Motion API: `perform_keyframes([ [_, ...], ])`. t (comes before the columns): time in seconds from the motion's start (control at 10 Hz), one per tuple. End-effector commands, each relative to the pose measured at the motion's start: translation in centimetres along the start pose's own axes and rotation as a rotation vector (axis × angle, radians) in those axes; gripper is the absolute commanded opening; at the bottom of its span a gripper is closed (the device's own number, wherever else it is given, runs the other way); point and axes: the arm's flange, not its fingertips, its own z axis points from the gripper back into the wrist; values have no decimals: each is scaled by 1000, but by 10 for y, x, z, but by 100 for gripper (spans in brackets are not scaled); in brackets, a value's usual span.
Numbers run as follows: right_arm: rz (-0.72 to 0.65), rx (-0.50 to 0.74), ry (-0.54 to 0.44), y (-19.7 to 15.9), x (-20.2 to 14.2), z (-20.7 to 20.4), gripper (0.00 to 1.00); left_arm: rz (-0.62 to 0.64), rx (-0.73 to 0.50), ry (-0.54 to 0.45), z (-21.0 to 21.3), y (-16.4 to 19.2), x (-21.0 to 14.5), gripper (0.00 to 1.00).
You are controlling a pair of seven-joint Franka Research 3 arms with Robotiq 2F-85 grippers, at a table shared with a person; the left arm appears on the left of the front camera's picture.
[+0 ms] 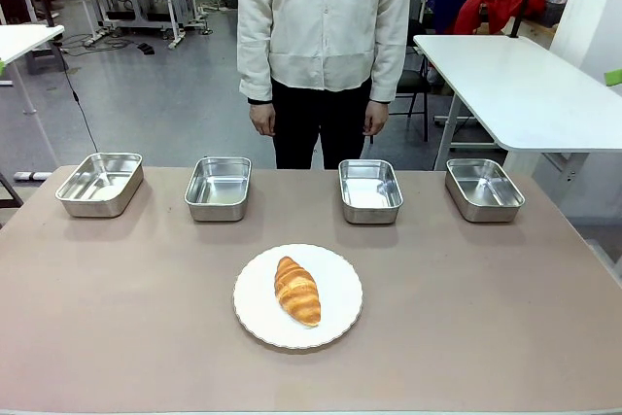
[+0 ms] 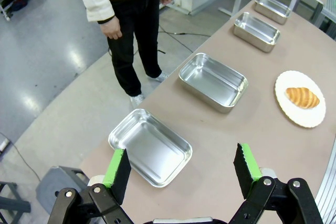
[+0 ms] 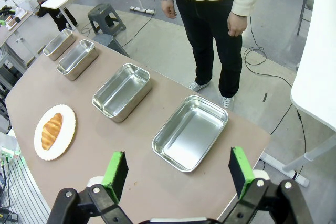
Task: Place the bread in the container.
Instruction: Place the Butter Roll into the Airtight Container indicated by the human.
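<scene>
Left end effector (image 2: 181,174) hangs high above the left end of the bench (image 2: 231,140), tilted downward, its black fingers with green pads (image 2: 113,169) spread wide apart; right end effector (image 3: 177,174) hangs likewise above the right end, jaws equally wide.

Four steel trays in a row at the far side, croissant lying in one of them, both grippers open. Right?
No: the croissant lies on the round white plate, not in any of the steel trays; the front view shows it. The far row of four and the open left gripper and right gripper are right.
</scene>
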Motion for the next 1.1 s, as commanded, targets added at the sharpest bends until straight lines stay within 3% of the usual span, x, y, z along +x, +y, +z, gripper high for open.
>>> perform_keyframes([
  [0.0,2,1,-3,1,1,0,100,-8,-5,-2,1,-1,-1,100],
  [1.0,2,1,-3,1,1,0,100,-8,-5,-2,1,-1,-1,100],
])
